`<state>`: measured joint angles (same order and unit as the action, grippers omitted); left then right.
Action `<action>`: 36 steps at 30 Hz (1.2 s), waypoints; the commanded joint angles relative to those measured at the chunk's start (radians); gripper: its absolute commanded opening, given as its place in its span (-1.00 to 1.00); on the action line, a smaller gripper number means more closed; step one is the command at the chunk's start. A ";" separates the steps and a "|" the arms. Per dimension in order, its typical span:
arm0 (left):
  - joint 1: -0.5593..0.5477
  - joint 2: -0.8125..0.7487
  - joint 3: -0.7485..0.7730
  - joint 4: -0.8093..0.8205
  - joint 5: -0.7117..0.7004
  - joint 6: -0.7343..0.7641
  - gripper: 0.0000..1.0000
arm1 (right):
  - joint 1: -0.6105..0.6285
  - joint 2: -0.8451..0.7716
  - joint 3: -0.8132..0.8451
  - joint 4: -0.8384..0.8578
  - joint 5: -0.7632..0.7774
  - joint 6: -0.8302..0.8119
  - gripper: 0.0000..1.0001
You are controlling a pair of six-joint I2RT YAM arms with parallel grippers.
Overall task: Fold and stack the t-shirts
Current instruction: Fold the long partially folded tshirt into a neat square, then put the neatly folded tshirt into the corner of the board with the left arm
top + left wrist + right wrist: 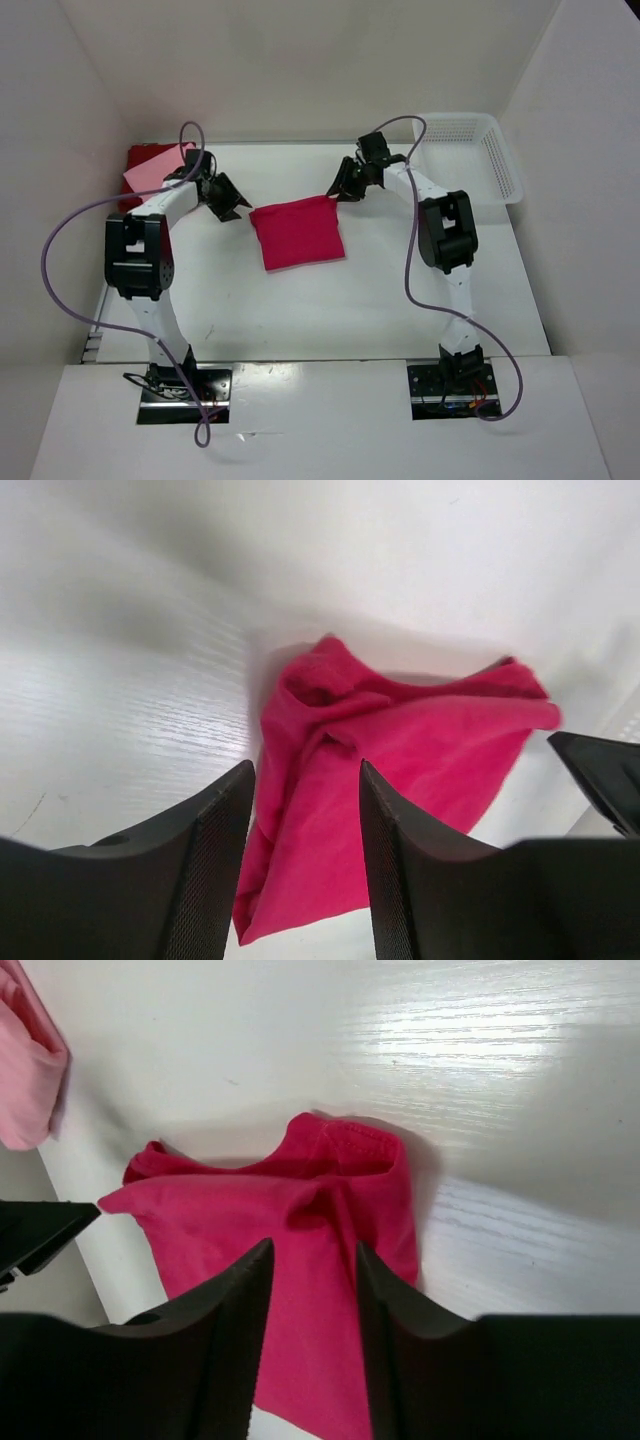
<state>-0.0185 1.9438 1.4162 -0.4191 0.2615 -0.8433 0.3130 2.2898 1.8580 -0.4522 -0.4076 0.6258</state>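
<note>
The near half of the table (330, 310) is free, wide enough for either arm. The crimson shirt (298, 233) lies flat in the middle, with the left gripper (232, 205) and right gripper (343, 186) at its far corners. The pink shirt (150, 172) fills the far left corner and the basket (500, 165) the far right. Walls (300, 70) close three sides.

Can make out only slivers of the dark red soft cloth t-shirt (135, 153) under the light pink soft cloth t-shirt (150, 172), itself partly covered by the white left arm (165, 203). Lose the near edge of the bright crimson-magenta cloth t-shirt (400, 770) behind black jaws in both wrist views.
</note>
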 commanded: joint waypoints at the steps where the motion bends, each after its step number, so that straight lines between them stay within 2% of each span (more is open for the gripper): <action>1: 0.005 -0.146 -0.025 0.055 -0.008 0.004 0.08 | -0.009 -0.153 -0.002 -0.005 0.045 -0.050 -0.07; 4: -0.047 -0.245 -0.100 0.066 0.019 0.026 0.08 | -0.009 -0.289 -0.152 0.073 0.068 -0.051 -0.01; 5: -0.061 -0.264 -0.173 0.078 0.034 0.026 0.08 | -0.009 -0.323 -0.196 0.096 0.069 -0.051 -0.01; 6: -0.073 -0.281 -0.219 0.098 0.051 0.013 0.10 | -0.009 -0.372 -0.277 0.119 0.069 -0.051 -0.09; 7: -0.083 -0.293 -0.258 0.129 0.065 -0.005 0.13 | -0.009 -0.381 -0.301 0.130 0.040 -0.040 -0.48; 10: -0.098 -0.271 -0.329 0.143 0.088 0.010 0.25 | 0.024 -0.369 -0.339 0.118 -0.014 -0.054 -0.96; 14: -0.098 -0.172 -0.313 0.121 0.084 0.068 0.41 | 0.049 -0.417 -0.437 0.153 -0.025 -0.040 -1.00; 21: -0.107 -0.008 -0.258 0.207 0.061 0.070 0.41 | 0.069 -0.521 -0.545 0.190 -0.060 -0.020 -0.83; 23: -0.119 0.038 -0.234 0.226 0.071 0.061 0.29 | 0.069 -0.550 -0.579 0.201 -0.060 -0.008 -0.72; 25: -0.144 0.092 -0.220 0.282 0.113 0.052 0.07 | 0.069 -0.587 -0.606 0.224 -0.060 0.003 -0.58; 26: -0.158 0.108 -0.201 0.295 0.113 0.038 -0.23 | 0.069 -0.598 -0.606 0.224 -0.060 0.003 -0.47; 27: -0.187 0.124 -0.186 0.304 0.125 0.029 -0.43 | 0.069 -0.608 -0.606 0.224 -0.060 0.003 -0.43; 29: -0.216 0.135 -0.125 0.304 0.125 0.013 -0.81 | 0.069 -0.641 -0.615 0.214 -0.051 0.003 -0.34; 30: -0.237 0.126 -0.094 0.290 0.110 0.003 -0.92 | 0.069 -0.654 -0.628 0.205 -0.051 0.003 -0.34; 31: -0.238 0.126 -0.059 0.277 0.110 0.003 -1.00 | 0.069 -0.671 -0.647 0.205 -0.040 0.014 -0.34; 36: -0.222 0.096 0.281 0.162 0.111 0.003 -1.00 | 0.028 -0.808 -0.750 0.196 -0.030 0.014 -0.32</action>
<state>-0.2745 2.0815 1.5002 -0.2459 0.3805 -0.8425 0.3645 1.5776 1.1610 -0.2787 -0.4484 0.6384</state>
